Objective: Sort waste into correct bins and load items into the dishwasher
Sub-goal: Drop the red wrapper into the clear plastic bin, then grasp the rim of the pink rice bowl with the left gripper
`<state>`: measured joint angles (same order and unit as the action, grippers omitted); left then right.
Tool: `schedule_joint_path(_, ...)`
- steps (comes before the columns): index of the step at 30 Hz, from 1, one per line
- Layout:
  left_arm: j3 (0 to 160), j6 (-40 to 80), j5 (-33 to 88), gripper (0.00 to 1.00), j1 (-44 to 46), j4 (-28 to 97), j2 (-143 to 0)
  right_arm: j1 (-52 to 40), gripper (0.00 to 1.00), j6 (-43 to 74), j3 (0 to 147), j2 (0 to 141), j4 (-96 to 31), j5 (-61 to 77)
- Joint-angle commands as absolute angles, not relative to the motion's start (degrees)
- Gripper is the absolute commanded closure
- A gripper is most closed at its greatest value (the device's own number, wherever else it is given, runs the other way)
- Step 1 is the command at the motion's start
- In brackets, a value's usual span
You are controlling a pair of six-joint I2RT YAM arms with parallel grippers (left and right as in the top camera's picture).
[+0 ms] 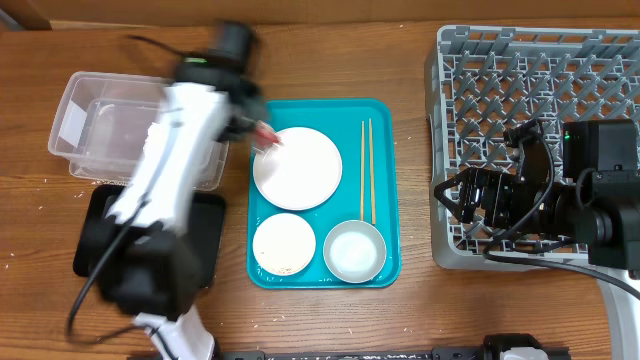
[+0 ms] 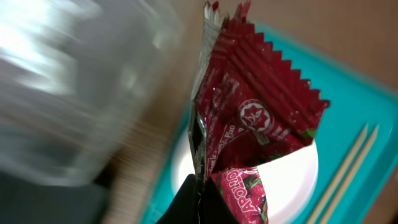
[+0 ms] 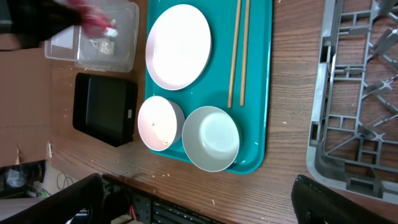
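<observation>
Red shiny wrapper [image 2: 255, 118] fills the left wrist view, pinched tight at its bottom by the left gripper [image 2: 200, 193]. Behind it lie the white plate [image 2: 292, 180], the teal tray [image 2: 354, 99] and the chopsticks [image 2: 351, 165]. From above, it hangs over the plate's edge nearest the clear tub [image 1: 90, 110]. The right wrist view shows the right gripper [image 3: 202, 202] spread wide, holding nothing, near the grey rack [image 3: 348, 93].
</observation>
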<state>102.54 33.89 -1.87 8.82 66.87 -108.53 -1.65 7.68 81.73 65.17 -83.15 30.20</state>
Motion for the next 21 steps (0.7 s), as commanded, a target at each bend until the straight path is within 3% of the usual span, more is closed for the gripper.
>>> schedule_joint_path(1,103.11,31.64,-6.28,0.96,-0.78,67.18,-107.46,-2.02,0.02,7.42,82.41,65.06,-83.02,30.52)
schedule_joint_path(3,103.0,28.03,-5.45,0.95,-3.42,66.57,-109.97,-2.04,0.02,7.42,82.41,65.06,-83.05,30.52)
schedule_joint_path(4,103.0,26.15,-5.48,0.88,-3.84,66.43,-110.98,-2.02,0.02,7.42,82.41,65.06,-83.05,30.52)
schedule_joint_path(6,103.0,23.31,-4.89,0.45,-4.23,66.59,-112.29,-2.02,0.02,7.42,82.41,65.06,-82.94,30.52)
schedule_joint_path(8,103.04,22.68,-4.73,0.3,-4.25,67.61,-112.42,-2.02,0.02,7.42,82.41,65.06,-82.83,30.52)
schedule_joint_path(16,103.61,20.53,3.64,0.34,-0.45,76.27,-104.18,-2.02,0.02,7.42,82.41,65.06,-83.02,30.52)
schedule_joint_path(21,103.57,20.91,1.3,0.35,10.07,82.89,-98.8,-2.02,0.02,7.42,82.41,65.06,-83.0,30.5)
